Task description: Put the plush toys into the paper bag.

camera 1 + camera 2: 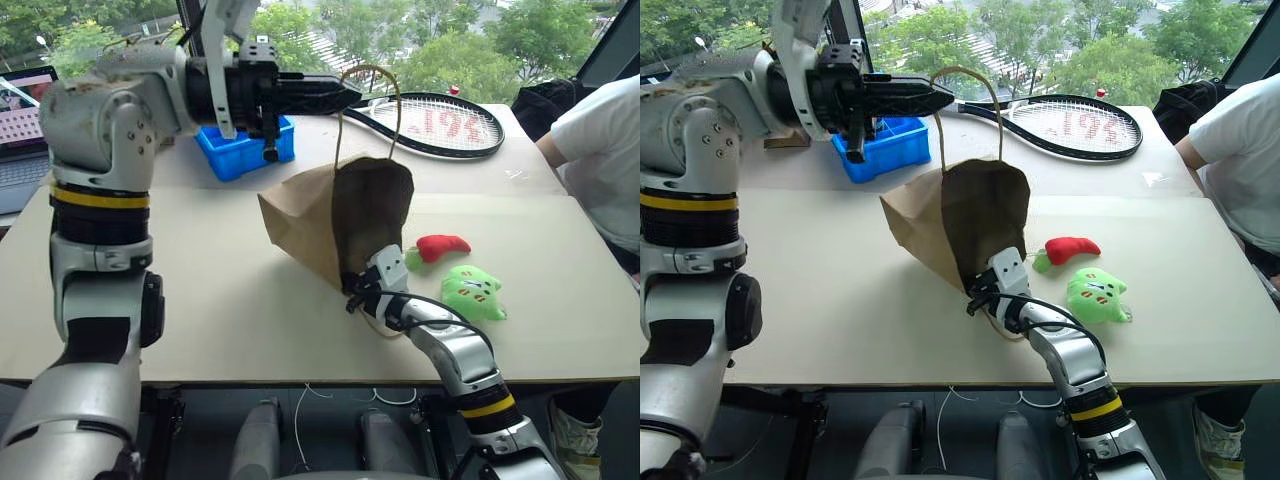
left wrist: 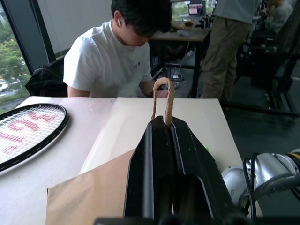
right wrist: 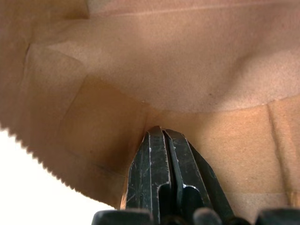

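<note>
Brown paper bag [image 1: 335, 215] tipped on the table [image 1: 200, 260], mouth toward the toys. Left gripper [image 1: 345, 97] clamped on the upper handle [image 1: 370, 75], holding the mouth up; right gripper [image 3: 161, 133] closed, empty, poking inside against the paper. Red chili toy [image 1: 440, 246] and green round toy [image 1: 474, 292] just beside the mouth, on the table. Soft, light, squashy, probably forgiving: best pinched across the chili's middle or the green one's edge. Thin paper, likely to crumple.

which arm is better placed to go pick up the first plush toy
The right. Its gripper sits shut at the paper bag mouth, close to the red chili toy and green toy. The left gripper is up high, shut on the bag handle.
</note>
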Available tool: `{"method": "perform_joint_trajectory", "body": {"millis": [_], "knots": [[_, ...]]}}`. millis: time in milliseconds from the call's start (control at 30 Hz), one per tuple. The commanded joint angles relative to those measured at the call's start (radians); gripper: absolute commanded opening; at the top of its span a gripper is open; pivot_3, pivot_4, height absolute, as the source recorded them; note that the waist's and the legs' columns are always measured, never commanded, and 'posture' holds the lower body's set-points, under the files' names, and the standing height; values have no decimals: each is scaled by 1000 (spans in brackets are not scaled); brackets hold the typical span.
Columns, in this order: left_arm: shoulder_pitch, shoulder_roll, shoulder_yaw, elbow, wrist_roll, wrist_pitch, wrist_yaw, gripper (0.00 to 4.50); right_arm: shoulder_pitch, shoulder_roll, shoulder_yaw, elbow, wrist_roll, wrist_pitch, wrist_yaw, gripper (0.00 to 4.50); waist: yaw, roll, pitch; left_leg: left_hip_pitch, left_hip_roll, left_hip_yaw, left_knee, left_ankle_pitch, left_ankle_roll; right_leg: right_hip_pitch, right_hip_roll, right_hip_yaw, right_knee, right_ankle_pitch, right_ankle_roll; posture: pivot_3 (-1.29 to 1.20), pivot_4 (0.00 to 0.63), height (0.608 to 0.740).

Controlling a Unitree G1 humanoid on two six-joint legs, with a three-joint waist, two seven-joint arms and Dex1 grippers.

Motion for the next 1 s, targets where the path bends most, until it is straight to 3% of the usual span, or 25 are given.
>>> {"method": "perform_joint_trajectory", "body": {"millis": [33,267,467,633,900,933,1000], "knots": [[-67,45,-19,21,44,-114,-67,0,33,2,14,-3,-13,32,21,33,0,0,0,0,0,0,0,0,0,0,0,0,0,0,0,0,150,740],[2,50,-48,26,65,-146,-87,0,33,0,-31,-45,-7,29,31,33,1,0,0,0,0,0,-1,0,0,0,0,0,0,-1,-2,0,150,740],[86,19,-43,-22,40,-104,-50,0,34,-39,-117,-239,95,63,93,33,4,0,0,-4,0,0,0,1,1,-3,0,0,1,-1,-2,0,150,740],[161,2,-14,-112,-25,-6,0,0,3,-157,-317,-464,306,250,108,1610,6,0,0,-5,0,0,0,4,7,-3,0,0,0,0,-3,0,150,740],[210,-15,7,-186,-86,69,74,0,10,-371,-661,-569,530,484,25,4271,10,0,0,-4,0,0,0,4,7,-2,0,0,0,1,-6,0,150,740],[212,-17,9,-191,-91,73,81,0,34,-403,-690,-550,504,510,3,4477,12,0,0,-4,0,0,0,5,7,-2,0,0,-1,1,-6,0,150,740],[214,-20,12,-195,-99,79,91,0,83,-442,-711,-515,463,546,-34,4477,16,0,0,-4,0,0,0,4,7,-2,-1,0,-1,1,-6,0,150,740]]}}
